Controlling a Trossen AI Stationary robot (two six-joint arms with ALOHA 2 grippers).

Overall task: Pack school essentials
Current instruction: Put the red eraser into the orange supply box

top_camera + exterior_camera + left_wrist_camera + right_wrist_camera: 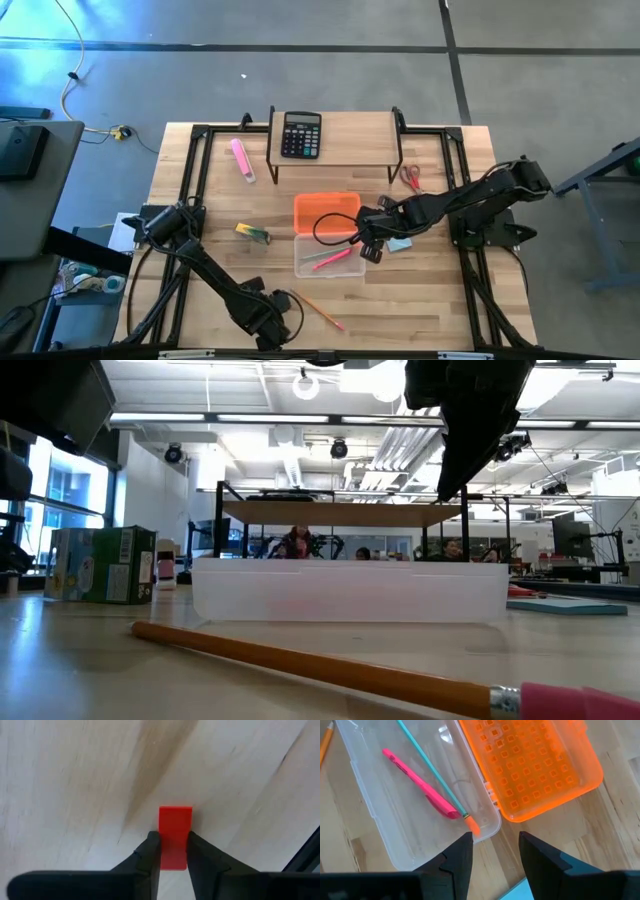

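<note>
In the left wrist view my left gripper (174, 854) is shut on a small red eraser (175, 827) over bare wood; in the high view it is by the table's near edge (272, 325), the eraser hidden under it. My right gripper (495, 851) is open and holds nothing, above the corner of the clear pencil box (380, 820) beside its open orange lid (535, 765). In the box lie a pink-red pen (420, 785) and a green pencil (432, 770). An orange pencil (318, 310) lies flat on the table near my left gripper. The yellow-green piece (253, 233), light-blue notepad (400, 243) and red-handled scissors (411, 177) lie on the table. My left gripper pinches the red eraser between its two fingers (150, 852), on the two long sides of the end nearer the wrist (174, 860). The other end sticks out past the fingertips. Whether the eraser rests on the wood or is lifted clear, I cannot tell.
A black calculator (301, 134) sits on a wooden shelf (350, 130) at the far side, and a pink marker (242, 160) lies left of it. The low view shows a green carton (100, 565) left of the box. The orange pencil lies between the box and the near edge.
</note>
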